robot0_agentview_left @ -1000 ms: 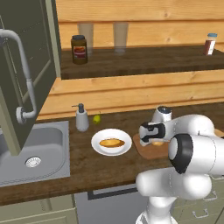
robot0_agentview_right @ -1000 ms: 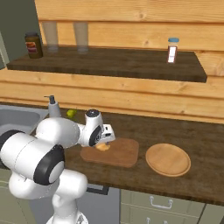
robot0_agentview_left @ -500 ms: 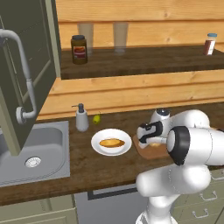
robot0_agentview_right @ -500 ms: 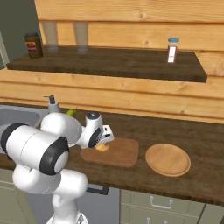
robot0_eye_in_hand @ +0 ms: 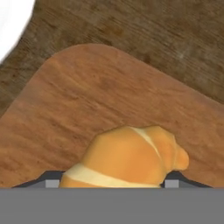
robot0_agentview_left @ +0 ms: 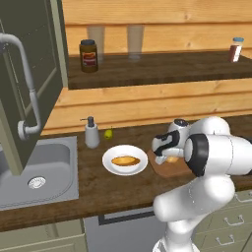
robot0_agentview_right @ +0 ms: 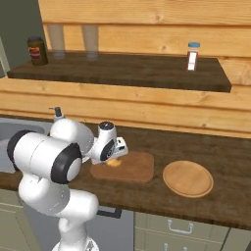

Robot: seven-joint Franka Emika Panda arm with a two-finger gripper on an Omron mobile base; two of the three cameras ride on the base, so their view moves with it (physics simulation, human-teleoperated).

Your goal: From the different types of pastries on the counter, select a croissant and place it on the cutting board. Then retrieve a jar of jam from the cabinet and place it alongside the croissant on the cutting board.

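A dark wooden counter runs beneath pale plank walls and a deep shelf, with a steel sink at its left end. The gripper sits low over the near-left corner of the board, the croissant between its fingers and touching or almost touching the wood; the hand view shows the pastry up close, a finger tight at each end, which the base views only partly hide behind the white wrist. The left base view takes in a white plate holding another pastry, a soap dispenser and a small yellow-green fruit. The right base view adds a round wooden plate right of the board and a shaker on the shelf. A jam jar stands at the shelf's left end, beside two glasses.
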